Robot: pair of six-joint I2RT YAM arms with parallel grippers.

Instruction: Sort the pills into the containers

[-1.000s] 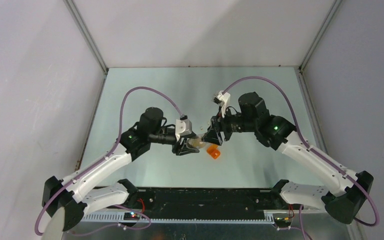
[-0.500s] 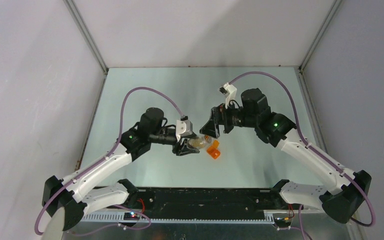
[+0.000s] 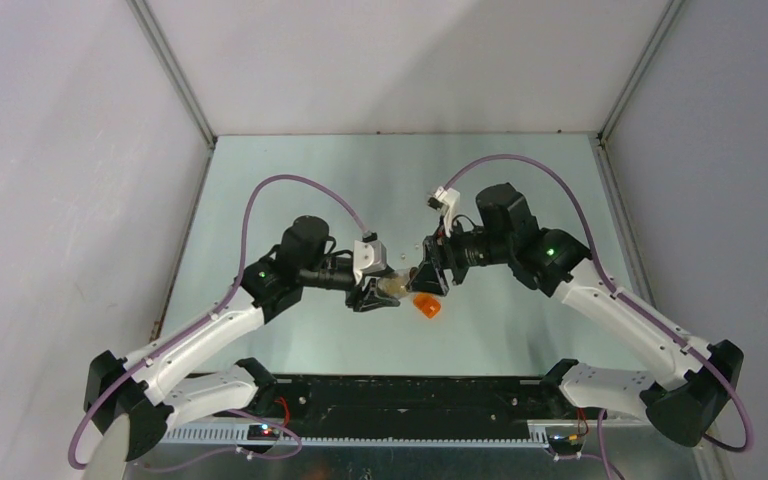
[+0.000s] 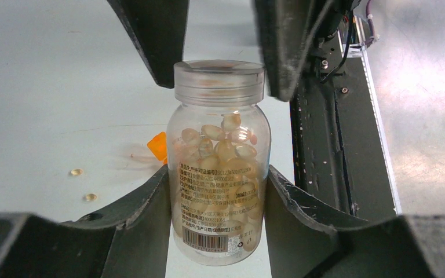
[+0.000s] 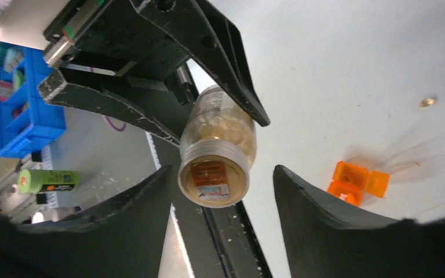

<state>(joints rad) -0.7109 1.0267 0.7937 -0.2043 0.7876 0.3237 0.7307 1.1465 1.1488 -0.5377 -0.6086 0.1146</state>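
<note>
My left gripper (image 4: 217, 174) is shut on a see-through vial (image 4: 220, 168) full of pale pills, held off the table with its clear cap on. From the opposite side my right gripper (image 5: 222, 171) stands open, its fingers (image 4: 156, 35) straddling the cap (image 5: 213, 179) with a gap on the right side. In the top view the two grippers meet at the vial (image 3: 395, 288) mid-table. The orange box (image 3: 426, 304) lies on the table just below and beside them, lid open (image 5: 356, 180). Two loose pills (image 4: 76, 172) lie on the table to the left.
The black rail (image 3: 400, 395) runs along the near table edge. Grey enclosure walls (image 3: 80, 200) stand on both sides. Off the table are a blue bin (image 5: 23, 104) and a green cylinder (image 5: 49, 180).
My right gripper pulled back up and away from the vial's cap, then came back down to straddle it with wider jaws. The left arm and the vial have stayed put.
</note>
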